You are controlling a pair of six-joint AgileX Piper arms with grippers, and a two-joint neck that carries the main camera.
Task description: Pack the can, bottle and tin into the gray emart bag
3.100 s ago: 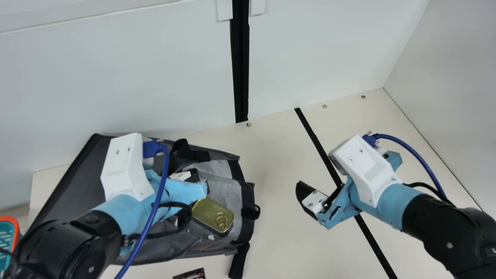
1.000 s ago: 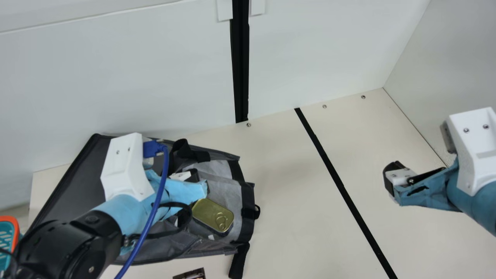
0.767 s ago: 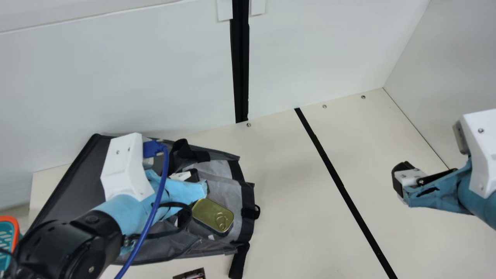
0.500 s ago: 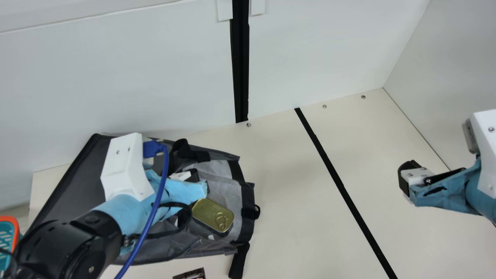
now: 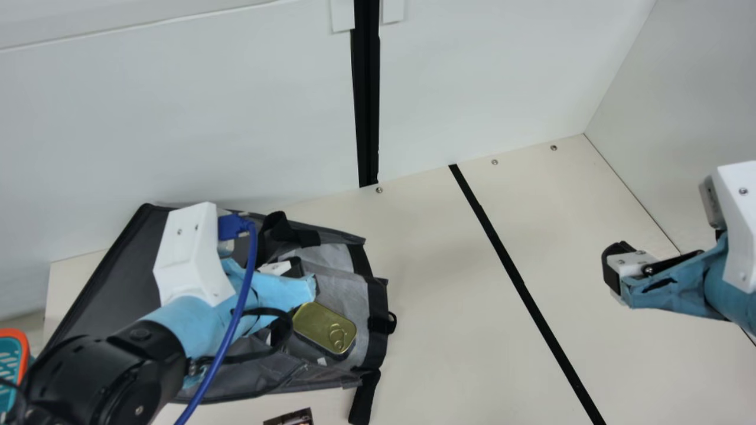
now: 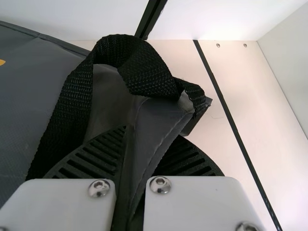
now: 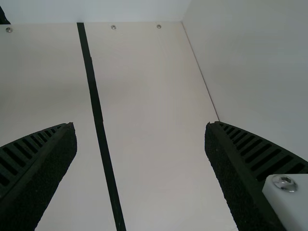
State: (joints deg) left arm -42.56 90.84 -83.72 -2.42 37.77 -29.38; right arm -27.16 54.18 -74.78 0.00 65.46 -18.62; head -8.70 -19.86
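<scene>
My left gripper (image 5: 295, 270) is at the mouth of the gray bag (image 5: 118, 254) lying at the left of the main view. In the left wrist view, the left gripper (image 6: 129, 149) is shut on the fabric edge of the bag (image 6: 154, 120), just below a black strap handle. A gold tin (image 5: 325, 328) with a ring pull rests inside the bag's opening. At the right of the main view stands my right gripper (image 5: 612, 268), away from the bag. The right wrist view has the right gripper (image 7: 140, 127) open with nothing between its fingers.
A teal and orange basket (image 5: 12, 366) is at the left edge. A small dark printed item (image 5: 290, 418) lies at the bottom edge, near the bag's dangling strap. White walls stand behind and at the right, and a black line crosses the table (image 5: 449, 283).
The right arm has moved far to the right, away from the bag, then shifted back very slightly left over the last half second. My left arm, the bag and the tin have kept still.
</scene>
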